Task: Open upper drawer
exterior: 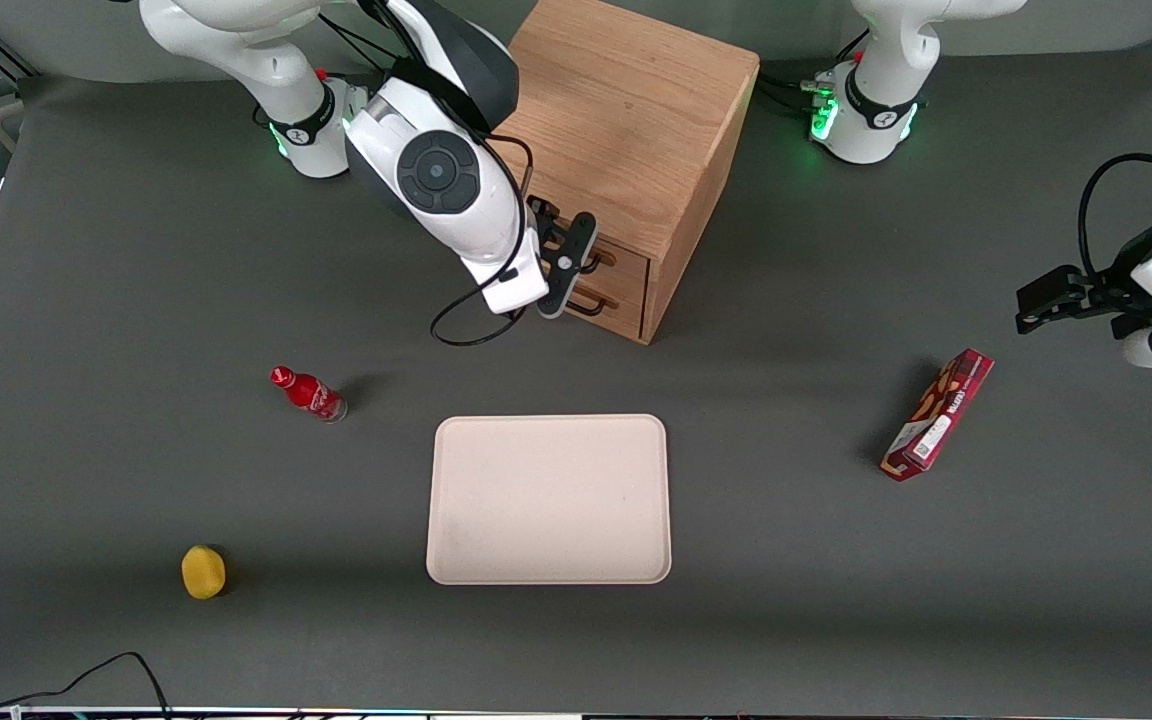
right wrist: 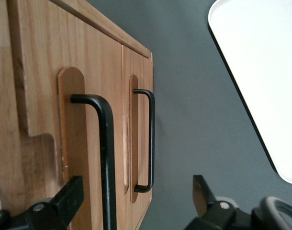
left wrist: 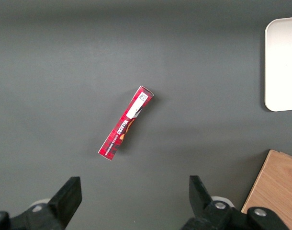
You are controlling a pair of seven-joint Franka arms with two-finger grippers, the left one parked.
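Note:
The oak cabinet [exterior: 626, 110] stands at the back of the table. Its upper drawer [exterior: 628, 264] looks closed, its front level with the bottom drawer [exterior: 621, 312] under it. My right gripper [exterior: 574, 264] hovers right in front of the drawer fronts, open. In the right wrist view the upper drawer's long black wire handle [right wrist: 107, 158] runs between my fingers [right wrist: 69, 199], closer to one of them and touching neither. My gripper [right wrist: 135, 191] holds nothing. The bottom drawer's shorter-looking handle [right wrist: 151, 139] lies farther off, toward the table.
A cream tray [exterior: 548, 498] lies nearer the front camera than the cabinet and shows in the right wrist view [right wrist: 261, 72]. A red bottle [exterior: 308, 393] and a yellow object [exterior: 203, 571] lie toward the working arm's end. A red box [exterior: 937, 414] lies toward the parked arm's.

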